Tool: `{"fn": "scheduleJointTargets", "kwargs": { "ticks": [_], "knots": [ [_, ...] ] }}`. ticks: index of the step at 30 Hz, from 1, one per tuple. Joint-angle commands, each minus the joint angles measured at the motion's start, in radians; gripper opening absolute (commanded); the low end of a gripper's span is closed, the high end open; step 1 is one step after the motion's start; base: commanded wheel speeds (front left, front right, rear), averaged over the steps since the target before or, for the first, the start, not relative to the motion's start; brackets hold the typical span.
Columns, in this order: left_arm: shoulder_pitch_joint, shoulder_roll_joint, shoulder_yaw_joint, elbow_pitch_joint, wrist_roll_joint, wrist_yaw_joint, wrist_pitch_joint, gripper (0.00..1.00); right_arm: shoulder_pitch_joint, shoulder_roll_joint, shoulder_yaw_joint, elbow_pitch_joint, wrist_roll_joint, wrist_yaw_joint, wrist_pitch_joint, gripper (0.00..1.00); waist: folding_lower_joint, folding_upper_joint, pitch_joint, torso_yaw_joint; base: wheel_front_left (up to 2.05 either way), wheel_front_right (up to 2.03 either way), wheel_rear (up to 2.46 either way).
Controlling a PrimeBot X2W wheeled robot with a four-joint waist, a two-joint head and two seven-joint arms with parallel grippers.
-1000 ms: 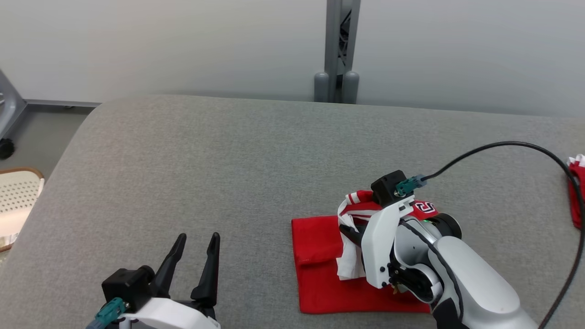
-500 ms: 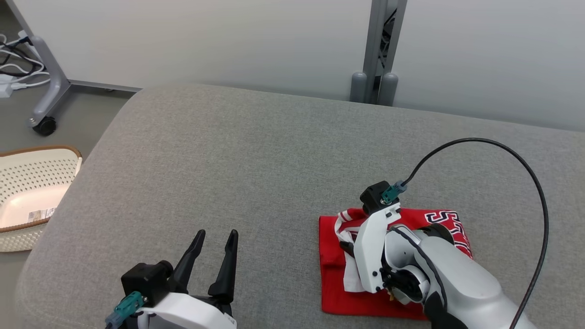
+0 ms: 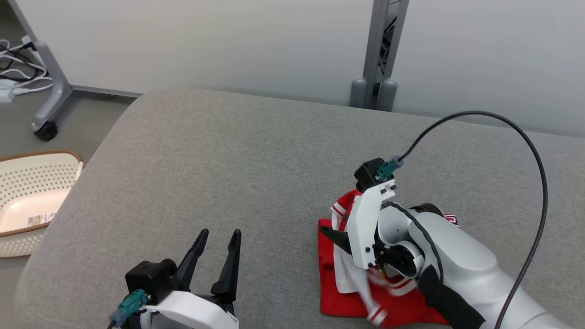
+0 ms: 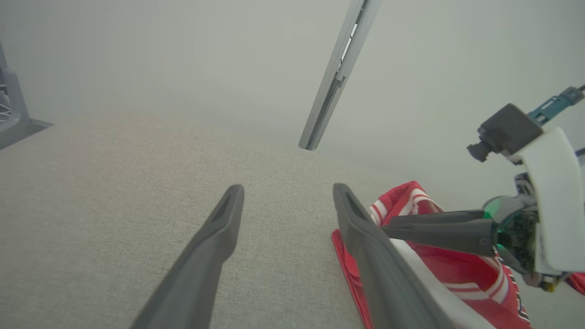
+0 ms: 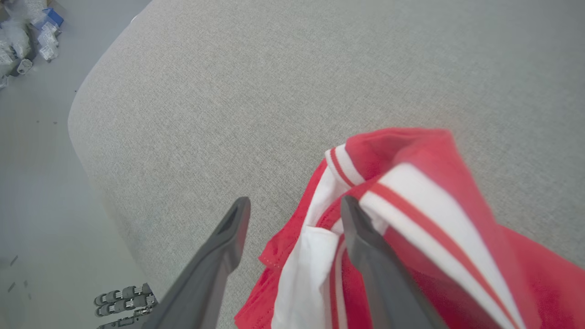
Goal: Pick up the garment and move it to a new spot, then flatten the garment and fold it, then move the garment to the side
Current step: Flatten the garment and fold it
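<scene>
The red garment [image 3: 340,301] with white striped trim lies bunched on the grey padded table [image 3: 237,151], near its front edge. My right gripper [image 3: 338,237] hovers just over its left part, jaws open. In the right wrist view a loose red-and-white fold [image 5: 411,183] lies blurred against the right finger [image 5: 365,237], and table shows in the upper gap of the right gripper [image 5: 295,204]. My left gripper [image 3: 220,234] rests open and empty at the lower left, apart from the cloth. The left wrist view has this left gripper [image 4: 288,189] with the garment [image 4: 457,269] to its right.
A white perforated basket [image 3: 27,201] stands on the floor left of the table. A wheeled stand leg [image 3: 45,130] and cables lie at the far left. A grey post [image 3: 374,91] rises behind the table. A black cable [image 3: 525,137] arcs over the right side.
The head camera has shifted, so the whole picture moved. My right gripper has gone from shut on the garment to open, and the released fold is dropping. The left gripper stays open.
</scene>
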Motion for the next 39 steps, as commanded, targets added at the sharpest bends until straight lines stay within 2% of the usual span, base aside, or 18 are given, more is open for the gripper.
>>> {"fn": "scheduleJointTargets", "kwargs": {
  "ticks": [1,6,10,14,18,29,33,39],
  "knots": [
    [0.001,0.007,0.005,-0.003,0.007,0.006,-0.001,1.0,-0.012,-0.006,0.005,-0.006,0.007,0.0,0.005,1.0,0.0,-0.0001,-0.007,-0.01,0.0,0.0,0.0],
    [0.02,0.021,0.012,-0.018,0.005,0.019,0.001,1.0,-0.056,-0.006,0.028,-0.043,0.065,0.0,0.008,1.0,0.0,-0.0001,-0.023,-0.05,0.0,0.0,0.0],
    [0.033,0.032,0.016,-0.034,0.005,0.029,0.003,1.0,-0.093,-0.005,0.0,-0.043,0.09,0.0,-0.033,1.0,0.0,-0.0001,-0.031,-0.086,0.0,0.0,0.0],
    [0.037,0.04,0.018,-0.05,0.006,0.034,0.005,1.0,-0.122,-0.005,-0.04,-0.003,0.078,0.0,-0.062,1.0,0.0,-0.0001,-0.032,-0.114,0.0,0.0,0.0],
    [0.043,0.046,0.018,-0.059,0.007,0.039,0.006,1.0,-0.114,-0.047,-0.073,0.014,0.055,0.0,-0.114,1.0,0.0,-0.0001,-0.029,-0.132,0.0,0.0,0.0],
    [0.058,0.051,-0.006,-0.071,0.011,0.043,0.021,1.0,0.073,-0.205,-0.122,-0.114,0.011,0.0,-0.319,1.0,0.0,-0.0001,-0.021,-0.166,0.0,0.0,0.0],
    [0.064,0.057,-0.008,-0.078,0.013,0.048,0.025,1.0,0.157,-0.222,-0.159,-0.157,-0.01,0.0,-0.391,1.0,0.0,-0.0001,-0.017,-0.177,0.0,0.0,0.0],
    [0.063,0.068,-0.009,-0.087,0.015,0.05,0.03,1.0,0.248,-0.2,-0.204,-0.197,-0.061,0.0,-0.479,1.0,0.0,-0.0001,-0.011,-0.179,0.0,0.0,0.0]
  ]
}}
